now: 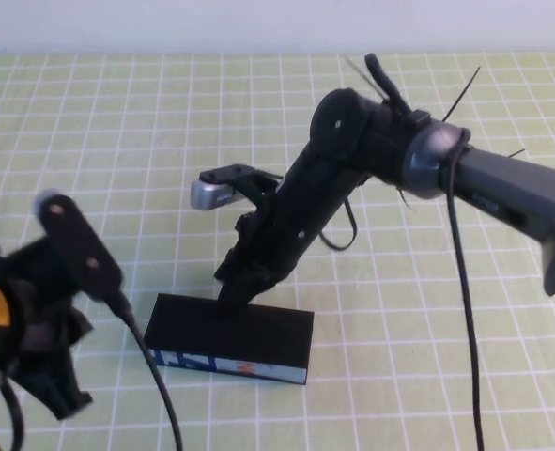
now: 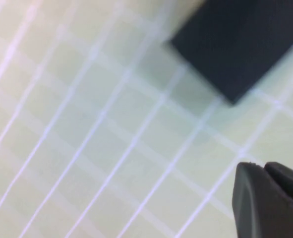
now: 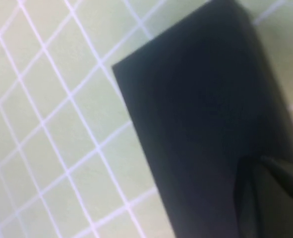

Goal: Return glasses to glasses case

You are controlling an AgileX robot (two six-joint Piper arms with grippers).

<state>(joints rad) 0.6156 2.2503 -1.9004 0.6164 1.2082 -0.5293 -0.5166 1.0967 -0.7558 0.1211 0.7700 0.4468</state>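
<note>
case [image 1: 230,336] lid down, near front edge, glasses unseen | right gripper [image 1: 232,301] moving just over closed lid, jaws: cannot tell | left gripper [image 1: 56,390] moving at front-left corner, jaws: cannot tell

We count one glasses case [image 1: 230,334], a flat black box lying closed on one green checked cloth [image 1: 164,141]. We count two robot arms and two grippers: the left gripper [image 1: 47,390] raised near the cloth's left edge, the right gripper [image 1: 232,299] tip-down just over the case's lid. We see two cables.
</note>
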